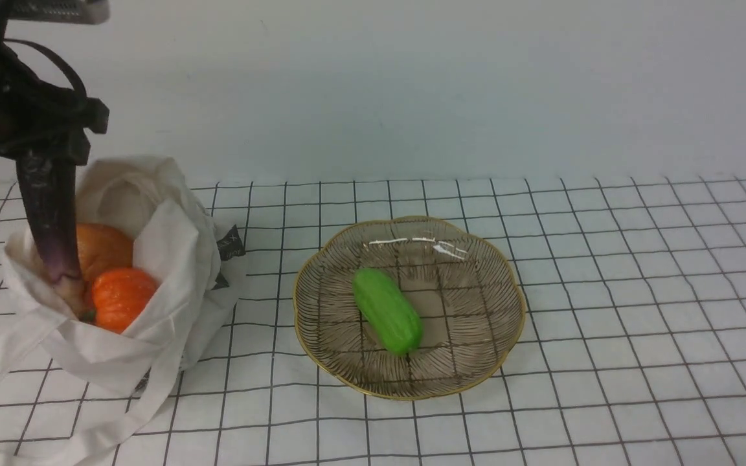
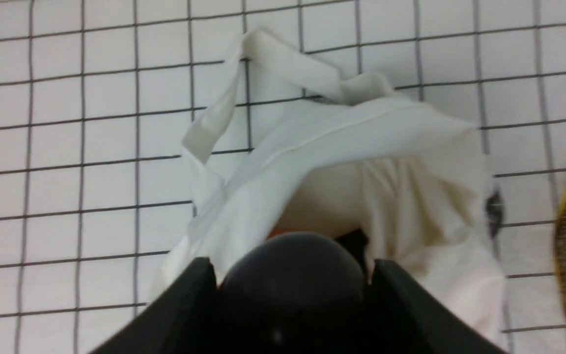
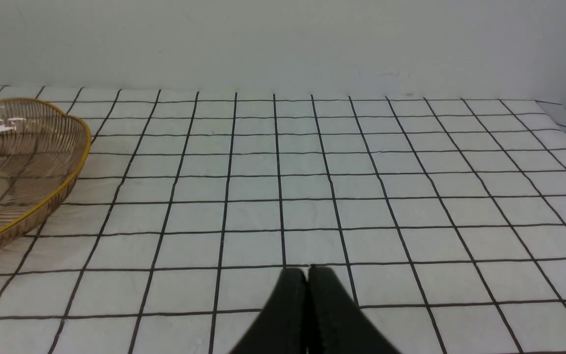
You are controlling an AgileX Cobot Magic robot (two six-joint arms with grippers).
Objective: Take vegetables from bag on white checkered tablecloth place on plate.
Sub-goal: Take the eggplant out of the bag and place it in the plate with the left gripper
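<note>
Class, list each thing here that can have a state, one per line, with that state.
left gripper, shut on the eggplant
right gripper, shut, empty
eggplant, upright, lower end in the bag
bag, open, slumped on the tablecloth
pepper, inside the bag
brown lump, inside the bag
cucumber, lying on the plate
</note>
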